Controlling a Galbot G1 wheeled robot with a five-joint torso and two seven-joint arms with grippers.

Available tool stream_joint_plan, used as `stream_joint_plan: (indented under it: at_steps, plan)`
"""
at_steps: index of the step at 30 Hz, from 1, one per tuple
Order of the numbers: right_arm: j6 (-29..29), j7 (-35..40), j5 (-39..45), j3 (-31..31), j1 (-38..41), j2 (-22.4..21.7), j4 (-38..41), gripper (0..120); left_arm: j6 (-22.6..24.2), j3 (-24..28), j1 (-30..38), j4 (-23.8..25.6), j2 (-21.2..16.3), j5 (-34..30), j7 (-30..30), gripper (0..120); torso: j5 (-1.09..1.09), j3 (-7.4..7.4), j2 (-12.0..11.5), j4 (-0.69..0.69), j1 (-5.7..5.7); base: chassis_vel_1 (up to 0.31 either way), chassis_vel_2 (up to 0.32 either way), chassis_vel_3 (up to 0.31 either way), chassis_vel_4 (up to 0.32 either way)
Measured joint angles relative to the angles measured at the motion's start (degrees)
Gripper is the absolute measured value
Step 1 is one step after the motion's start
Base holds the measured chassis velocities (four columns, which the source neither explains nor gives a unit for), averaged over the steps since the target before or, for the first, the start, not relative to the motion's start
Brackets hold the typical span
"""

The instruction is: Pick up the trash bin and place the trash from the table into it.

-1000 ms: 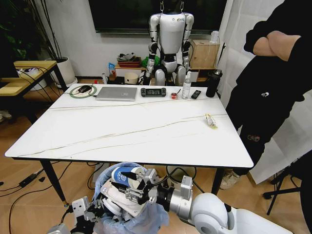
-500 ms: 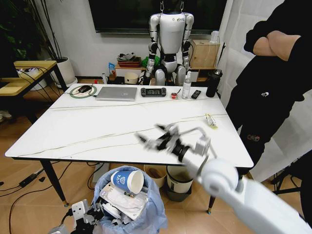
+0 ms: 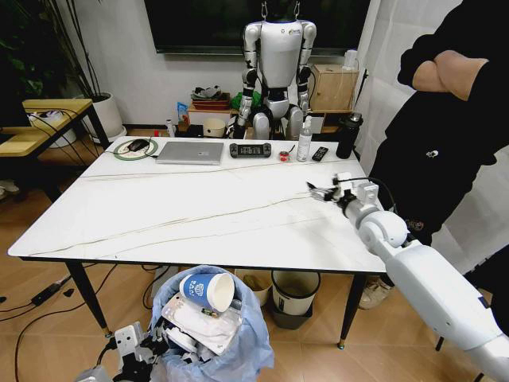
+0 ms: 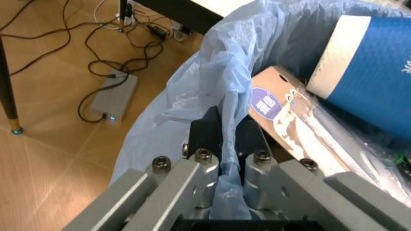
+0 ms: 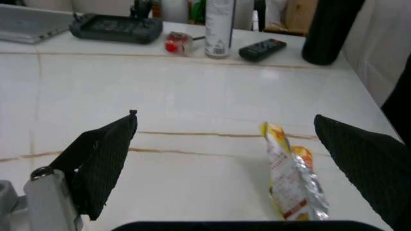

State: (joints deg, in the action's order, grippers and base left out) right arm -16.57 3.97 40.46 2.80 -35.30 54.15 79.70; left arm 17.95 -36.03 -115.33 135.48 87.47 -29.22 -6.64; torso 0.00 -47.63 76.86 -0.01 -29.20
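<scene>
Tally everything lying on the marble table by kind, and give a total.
Trash: 1, wrapper
Bottles: 2, clear bottle, black bottle
Electronics: 3, laptop, handheld console, remote
Other: 3, small red item, round pad, dark object on it
Total: 9

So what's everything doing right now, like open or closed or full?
Trash bin: full, bag gripped by left gripper.
Blue paper cup: on its side atop the trash.
Right gripper: open over the table.
Yellow snack wrapper: lying flat, untouched.
Laptop: closed.
</scene>
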Motion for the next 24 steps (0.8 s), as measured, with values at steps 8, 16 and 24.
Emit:
stream_joint_plan:
  at_steps: [8, 16, 24]
  plan:
    - [0.81, -1.84, -0.23, -0.09, 1.19, -0.01, -6.73, 100, -0.25, 0.09, -0.23, 0.48, 0.47, 0.59, 0.31, 0, 0.0, 0.01, 0.0, 0.01, 0.01, 0.0, 0.0, 0.0, 0.0]
    - [0.15, -1.98, 1.42, -0.69, 2.21, 0.77, -11.01, 89, -0.33, -0.01, -0.45, 1.01, 0.61, 0.64, 0.38, 0, 0.0, 0.01, 0.0, 0.02, 0.01, 0.0, 0.0, 0.0, 0.0]
    - [-0.06, -1.72, 1.88, -0.68, 2.09, 0.87, -12.12, 61, -0.5, -0.05, -0.61, 1.14, 0.44, 0.67, 0.48, 0, 0.0, 0.01, 0.01, 0.01, 0.01, 0.0, 0.0, 0.0, 0.0]
